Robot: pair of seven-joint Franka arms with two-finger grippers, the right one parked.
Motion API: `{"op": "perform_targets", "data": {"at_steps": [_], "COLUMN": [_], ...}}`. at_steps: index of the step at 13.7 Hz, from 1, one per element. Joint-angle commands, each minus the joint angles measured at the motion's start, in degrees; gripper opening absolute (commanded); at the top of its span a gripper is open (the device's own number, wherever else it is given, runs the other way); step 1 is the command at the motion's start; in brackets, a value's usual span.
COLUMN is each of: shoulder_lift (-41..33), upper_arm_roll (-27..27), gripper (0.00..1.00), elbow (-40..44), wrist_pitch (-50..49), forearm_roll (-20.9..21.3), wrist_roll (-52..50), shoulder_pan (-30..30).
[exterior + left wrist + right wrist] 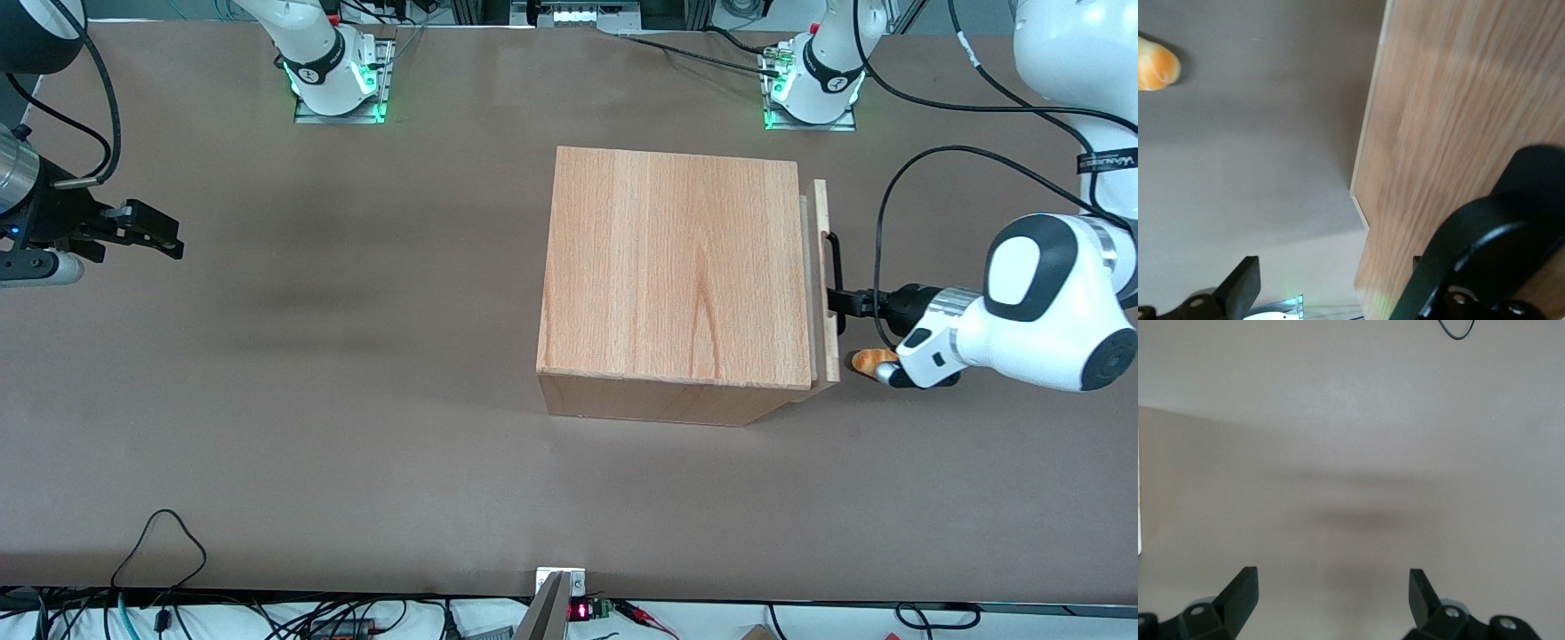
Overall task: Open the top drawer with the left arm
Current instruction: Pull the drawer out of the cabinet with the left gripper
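The white left arm's black gripper (834, 300) is at the black bar handle (830, 271) of the light-wood top drawer (821, 276) — barely ajar. It's open, not gripping. Next, I'd judge, a straight pull outward.

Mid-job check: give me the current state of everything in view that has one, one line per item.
top drawer: pulled out only slightly from the wooden box; a narrow gap shows.
black bar handle: gripper is at it.
gripper: at the handle in front of the drawer; open, not gripping it.
wooden box: upright on the table.
orange object: lying on the table in front of the drawer, beneath the left arm's wrist.
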Motion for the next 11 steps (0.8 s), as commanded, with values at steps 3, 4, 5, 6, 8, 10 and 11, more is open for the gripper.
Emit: {"op": "perform_targets", "data": {"at_steps": [3, 4, 5, 6, 8, 10, 11], "shoulder_lift": [1.8, 1.7, 1.7, 1.7, 1.8, 2.0, 2.2], "upper_arm_roll": [0.2, 0.2, 0.2, 0.2, 0.2, 0.2, 0.2], "gripper": [1.0, 1.0, 1.0, 1.0, 1.0, 1.0, 1.0], "elbow": [2.7, 3.4, 4.1, 4.3, 4.8, 4.9, 4.9], "wrist_pitch": [2.2, 2.1, 2.1, 2.1, 2.2, 2.2, 2.2], "forearm_roll": [4.3, 6.6, 7.4, 8.0, 9.5, 10.4, 10.4], "wrist_roll": [0.2, 0.2, 0.2, 0.2, 0.2, 0.2, 0.2], "shoulder_pan": [1.7, 1.8, 2.3, 3.0, 4.5, 6.2, 7.1]}}
